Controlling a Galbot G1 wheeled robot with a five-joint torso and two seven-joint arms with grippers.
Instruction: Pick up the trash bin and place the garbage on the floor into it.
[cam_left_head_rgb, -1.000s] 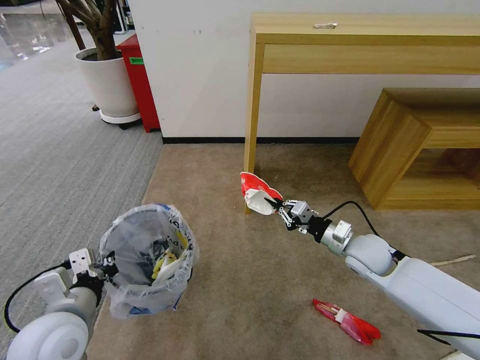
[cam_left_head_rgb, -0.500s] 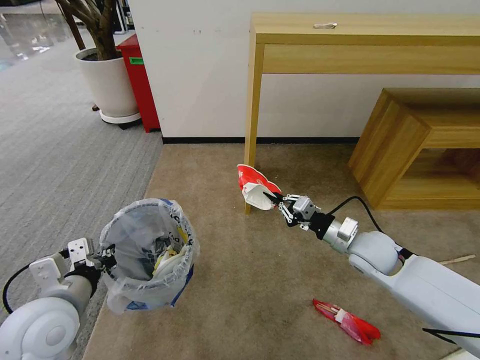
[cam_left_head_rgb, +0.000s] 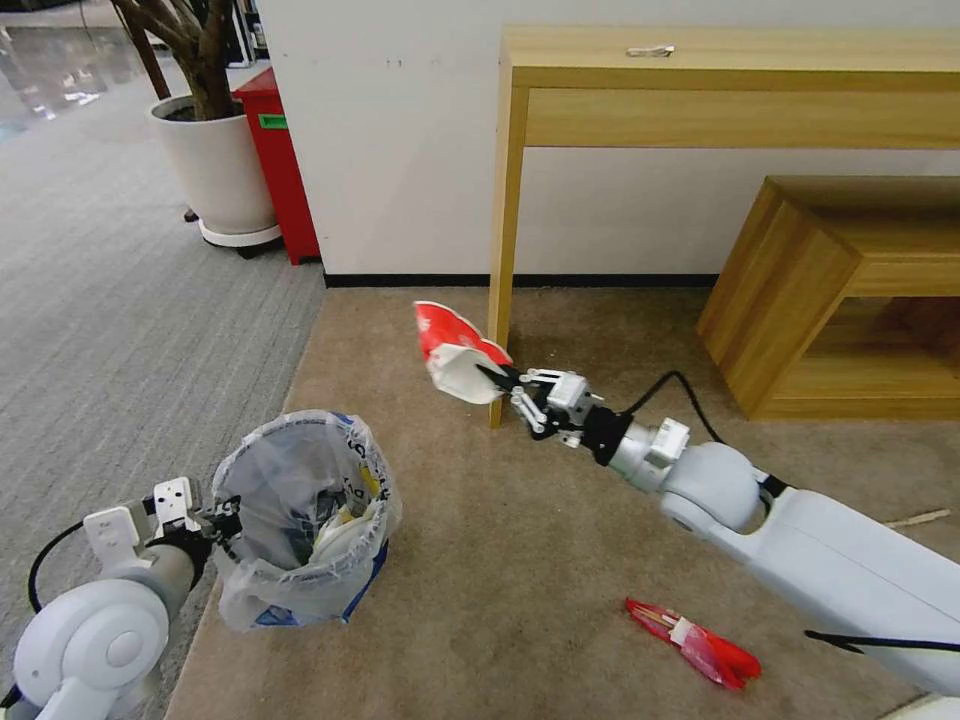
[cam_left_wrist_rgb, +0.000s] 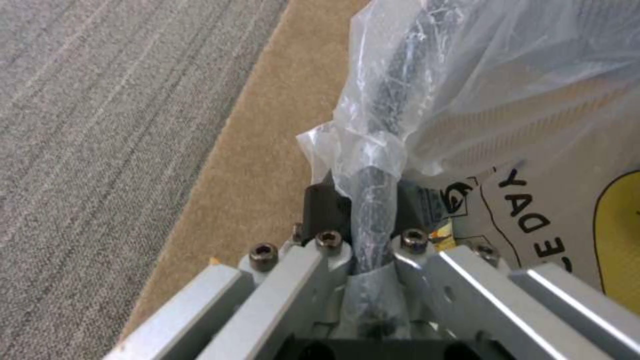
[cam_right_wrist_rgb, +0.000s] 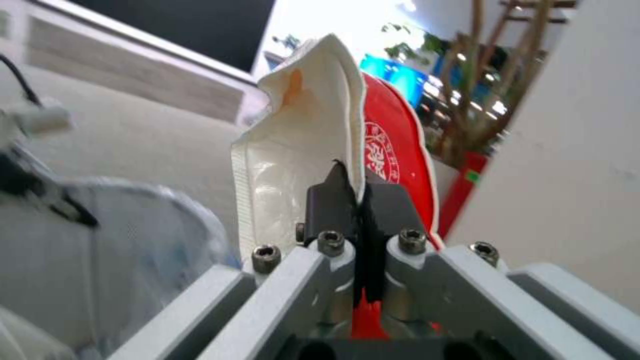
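Right pincer clamping red-white crushed cup, mouth up-left, left pincer gripping trash bin rim

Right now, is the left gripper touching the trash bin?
Touching. In the left wrist view, the left gripper is shut on the trash bin, its fingers pinching the bag-covered rim.
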